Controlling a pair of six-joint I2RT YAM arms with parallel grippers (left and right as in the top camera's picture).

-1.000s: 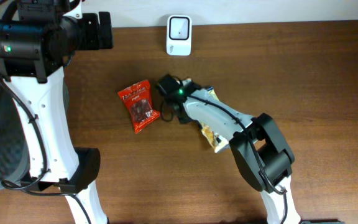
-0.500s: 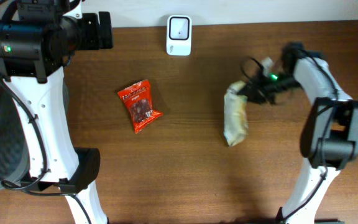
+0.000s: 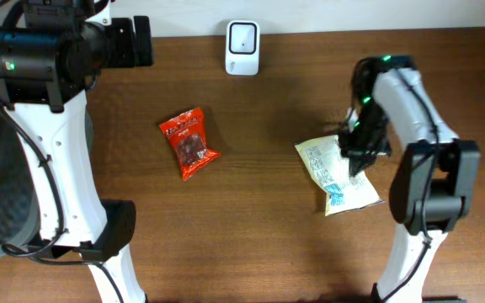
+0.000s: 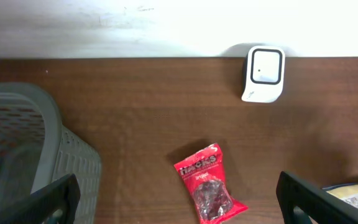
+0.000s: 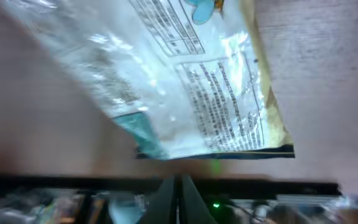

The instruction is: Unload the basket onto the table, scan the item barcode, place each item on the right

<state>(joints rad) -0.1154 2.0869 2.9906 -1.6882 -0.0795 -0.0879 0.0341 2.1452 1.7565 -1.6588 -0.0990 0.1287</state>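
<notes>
While the left gripper [image 4: 178, 202] is gaping, the right gripper [image 5: 178, 186] is squeezing its fingers together. It is clear of the bag [image 3: 335, 177], near its two o'clock edge.

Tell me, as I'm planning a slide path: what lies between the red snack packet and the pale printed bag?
Only bare wooden tabletop separates the red snack packet and the pale printed bag; the overhead view shows it.
</notes>
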